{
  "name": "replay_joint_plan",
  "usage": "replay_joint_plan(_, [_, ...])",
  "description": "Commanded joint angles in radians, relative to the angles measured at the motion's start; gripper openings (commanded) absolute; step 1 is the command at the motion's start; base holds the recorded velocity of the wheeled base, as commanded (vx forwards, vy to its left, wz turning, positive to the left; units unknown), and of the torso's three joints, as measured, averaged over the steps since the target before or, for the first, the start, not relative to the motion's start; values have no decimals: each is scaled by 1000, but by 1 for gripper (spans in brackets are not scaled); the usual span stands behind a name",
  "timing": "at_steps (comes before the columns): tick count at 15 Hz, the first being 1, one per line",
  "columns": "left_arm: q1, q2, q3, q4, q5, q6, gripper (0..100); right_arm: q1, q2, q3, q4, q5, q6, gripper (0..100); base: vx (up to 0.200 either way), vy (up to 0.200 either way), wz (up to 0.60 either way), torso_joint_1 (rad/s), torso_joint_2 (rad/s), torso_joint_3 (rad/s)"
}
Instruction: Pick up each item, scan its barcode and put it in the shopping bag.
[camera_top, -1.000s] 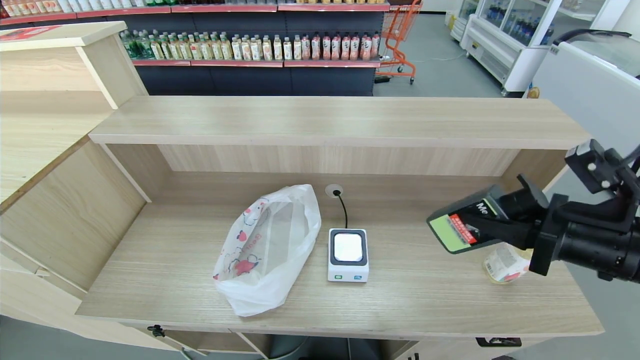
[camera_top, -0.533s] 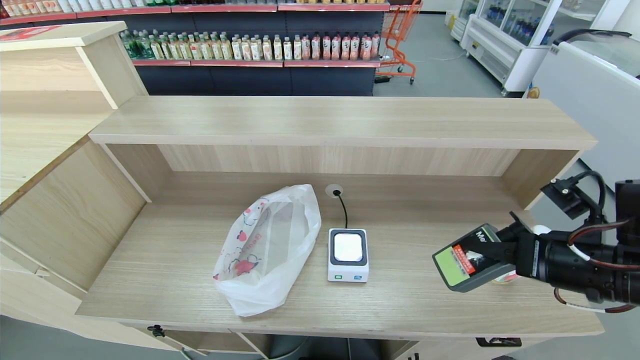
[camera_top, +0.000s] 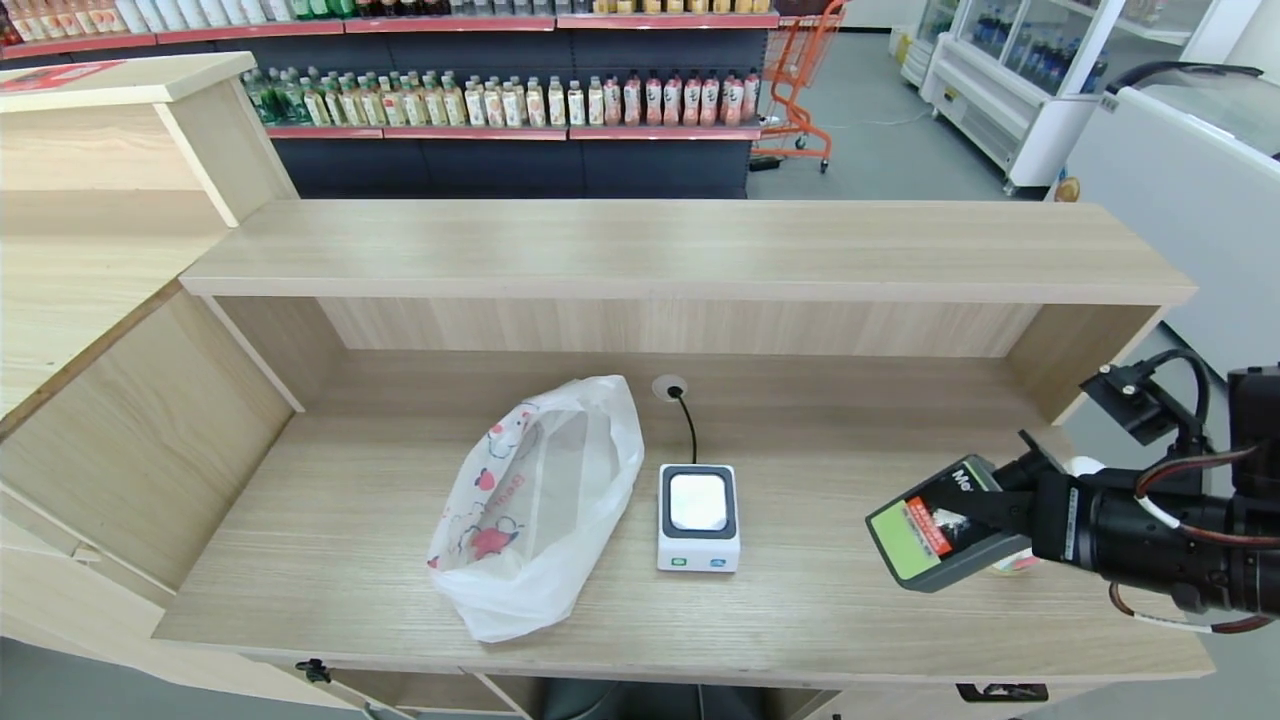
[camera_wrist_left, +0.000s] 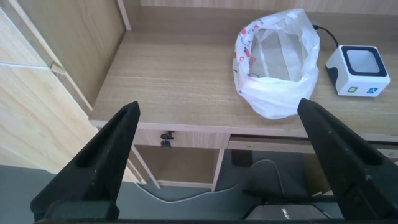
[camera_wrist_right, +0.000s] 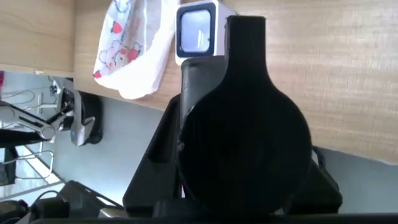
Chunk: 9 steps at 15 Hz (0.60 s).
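box (camera_top: 935, 530): lower right of frame; white lettering on dark top edge, cut off; red strip with white print, too small to read
shopping bag (camera_top: 535, 500): centre; red cartoon print and red lettering on the plastic, not legible
scanner (camera_top: 698, 515): green icon and blue icon on front face, no readable text
shelf bottles (camera_top: 500, 100): top of frame; labels too small
red sign (camera_top: 50, 75): upper left; print unreadable

I'm looking at a shop: a wooden checkout counter (camera_top: 690, 245) with a barcode scanner (camera_top: 698, 515), shelves of bottled drinks (camera_top: 500, 100) behind it, an orange shopping cart (camera_top: 800, 80) and glass-fronted coolers (camera_top: 1020, 60).
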Motion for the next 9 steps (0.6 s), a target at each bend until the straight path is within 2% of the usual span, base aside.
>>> replay_joint_plan(1, [-1,2,0,0,0,-1,100,1,7,-3,1,0,-1,0,0,200,0,7,-7,2])
replay_joint_plan(5, [-1,0,0,2,0,7,100,-3,98,-68,-1,-13,-4,0,0,200,0,6,2,-1])
replay_joint_plan(7, [0,0,0,2,0,7,100,-3,145,-103,-2,-14,-8,0,0,0,0,0,0,0])
replay_joint_plan(9, [-1,2,0,2,0,7,100,6,312,-221,-7,-43,-28,0,0,0,0,0,0,0])
